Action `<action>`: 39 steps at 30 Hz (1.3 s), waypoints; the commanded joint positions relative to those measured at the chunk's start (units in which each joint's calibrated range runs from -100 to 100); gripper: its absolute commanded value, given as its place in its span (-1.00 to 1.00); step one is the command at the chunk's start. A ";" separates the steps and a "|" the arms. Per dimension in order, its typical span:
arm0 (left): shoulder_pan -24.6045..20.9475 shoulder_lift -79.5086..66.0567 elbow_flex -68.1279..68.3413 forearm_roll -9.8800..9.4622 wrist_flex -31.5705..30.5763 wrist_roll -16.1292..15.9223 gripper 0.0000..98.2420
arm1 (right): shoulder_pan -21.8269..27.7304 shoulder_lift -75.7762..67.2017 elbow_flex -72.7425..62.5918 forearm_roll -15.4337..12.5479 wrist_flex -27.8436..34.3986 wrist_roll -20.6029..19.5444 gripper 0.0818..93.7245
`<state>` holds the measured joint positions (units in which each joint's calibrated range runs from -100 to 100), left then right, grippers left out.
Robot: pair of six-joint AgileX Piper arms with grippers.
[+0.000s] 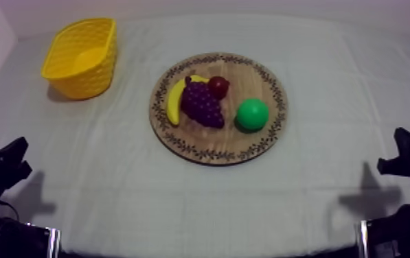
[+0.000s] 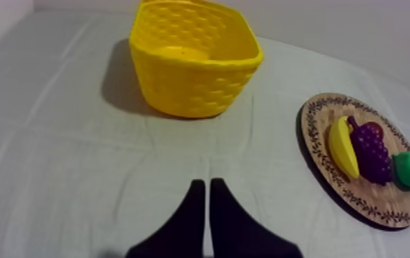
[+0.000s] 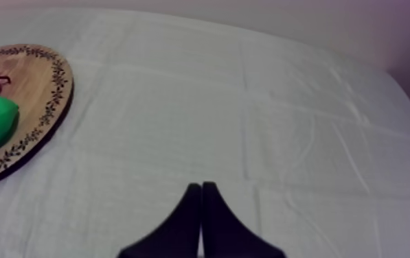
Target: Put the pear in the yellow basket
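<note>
Progress check: nothing has really happened yet, as far as I can tell. The pear (image 1: 252, 114), the bright green one, sits on the wooden board (image 1: 214, 143) in the middle of the table, out on the side facing the right arm and close to the patterned rim. The bunch of grapes (image 1: 202, 104) is just beside it, with a sliver of bare wood between them. A small red fruit (image 1: 218, 86) is tucked against the grapes on the far side, and the banana (image 1: 174, 103) lies along the grapes on the side facing the basket.

The yellow basket (image 1: 84, 81) stands upright at the far left of the table, well apart from the board, and I can't see anything in it.

Both arms are parked low at their own corners, nowhere near the fruit. The left gripper (image 2: 207, 184) has its fingers pressed together into a thin wedge with nothing between them, pointing at the bare cloth (image 1: 248, 199) between basket and board. The right gripper (image 3: 200, 186) is the same: closed, empty, aimed at plain cloth with the pear off to one side of it.

So the whole job is left: reach in, open up, grab the pear without knocking the grapes, carry it across and drop it in the basket. My guess is the grapes are the only thing that could get bumped.
</note>
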<state>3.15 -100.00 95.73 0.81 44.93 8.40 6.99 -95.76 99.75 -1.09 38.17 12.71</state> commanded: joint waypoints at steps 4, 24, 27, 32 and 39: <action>0.91 0.00 0.25 -3.62 0.28 4.76 -1.00 | -0.02 0.01 0.03 0.00 -0.02 0.01 -0.99; 1.00 9.72 -11.05 -5.15 1.11 8.15 -0.98 | -0.02 0.01 0.03 0.00 -0.02 0.04 -0.99; 1.65 17.28 -19.72 -5.33 1.15 8.04 -0.98 | -0.02 0.01 0.03 0.00 -0.02 0.04 -0.99; 5.36 29.96 -34.22 -5.64 3.40 8.46 -0.98 | -0.02 0.01 0.03 0.00 -0.02 0.06 -0.99; 12.69 45.56 -48.98 -6.19 5.99 10.73 -0.98 | -0.02 0.01 0.03 0.00 -0.02 0.05 -0.99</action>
<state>12.94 -62.01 53.74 -5.02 50.48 18.18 6.99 -95.76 99.75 -1.09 38.13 12.74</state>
